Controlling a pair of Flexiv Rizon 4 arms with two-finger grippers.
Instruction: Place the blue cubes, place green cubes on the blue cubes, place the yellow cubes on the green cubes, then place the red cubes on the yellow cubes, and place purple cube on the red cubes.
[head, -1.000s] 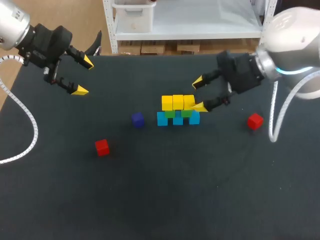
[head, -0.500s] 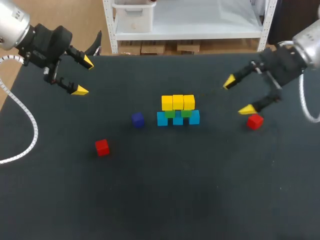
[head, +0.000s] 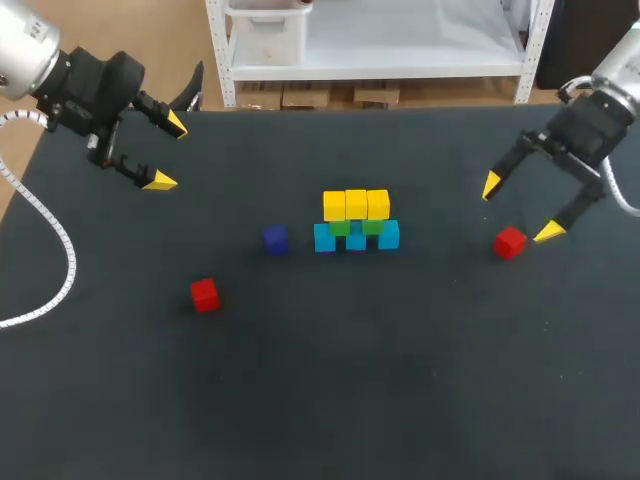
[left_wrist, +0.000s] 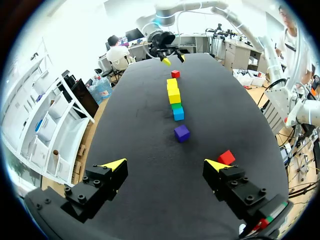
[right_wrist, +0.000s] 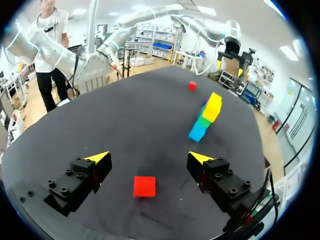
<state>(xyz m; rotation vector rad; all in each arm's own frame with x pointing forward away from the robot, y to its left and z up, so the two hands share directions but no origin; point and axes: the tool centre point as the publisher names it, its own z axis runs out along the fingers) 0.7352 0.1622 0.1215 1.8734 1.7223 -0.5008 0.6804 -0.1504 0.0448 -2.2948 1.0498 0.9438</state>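
Mid-table stands a stack: blue cubes (head: 356, 238) at the bottom, green cubes (head: 340, 228) on them, yellow cubes (head: 356, 204) on top. One red cube (head: 510, 242) lies to the stack's right, just under my open right gripper (head: 520, 209); in the right wrist view this red cube (right_wrist: 144, 186) sits between and slightly ahead of the fingers of that gripper (right_wrist: 148, 158), untouched. A second red cube (head: 205, 294) lies front left, and a purple cube (head: 275, 239) sits left of the stack. My left gripper (head: 167, 152) hangs open at the far left, empty.
The dark table (head: 330, 380) has a wide bare stretch in front of the stack. In the left wrist view the purple cube (left_wrist: 181, 133) and a red cube (left_wrist: 226, 157) lie ahead of the left gripper (left_wrist: 165, 163), with the stack (left_wrist: 174, 97) beyond.
My right gripper has pulled away from the stack to the right and now hovers over the right red cube. The left arm has not moved.
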